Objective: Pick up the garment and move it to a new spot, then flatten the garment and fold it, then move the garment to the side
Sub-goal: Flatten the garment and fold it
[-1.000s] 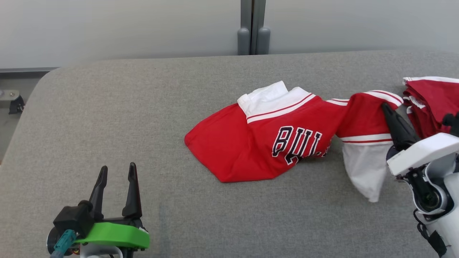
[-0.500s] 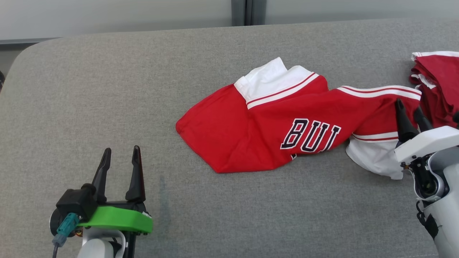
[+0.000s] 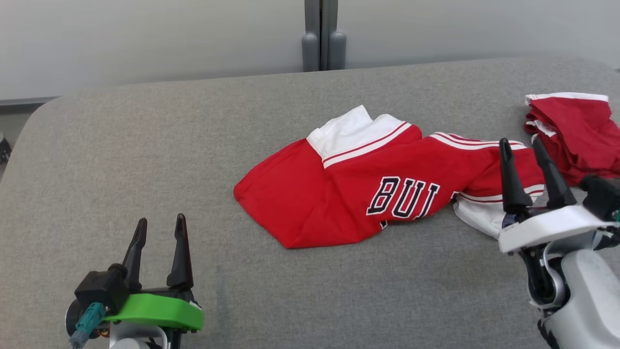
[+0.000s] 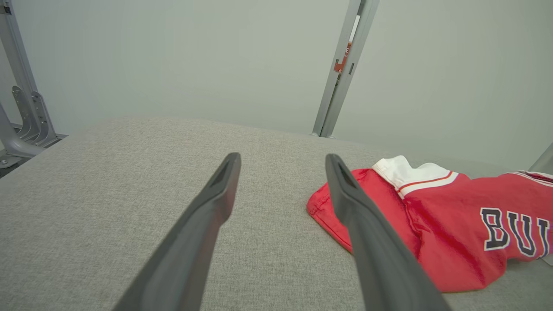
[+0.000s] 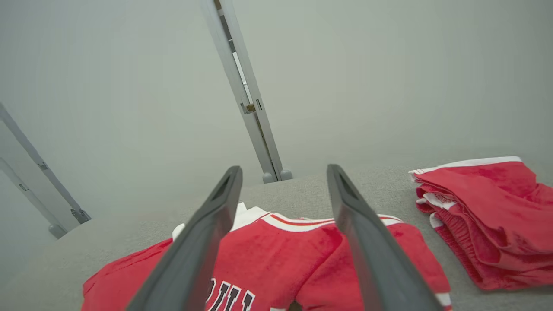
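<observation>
Crumpled red-and-white cloth jersey [image 3: 310, 194] lies mid-table on the grey fabric surface [image 3: 145, 145] | right gripper [image 3: 520, 141] at its right end, fingers spread, empty | left gripper [image 3: 161, 218] near-left, released, well apart | folded red garments [image 3: 576, 131] far right

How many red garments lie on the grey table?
2. One jersey lies crumpled near the middle. One folded pile lies at the far right, apart from it. The pile shows several layers, so it may hold more than one piece.
</observation>
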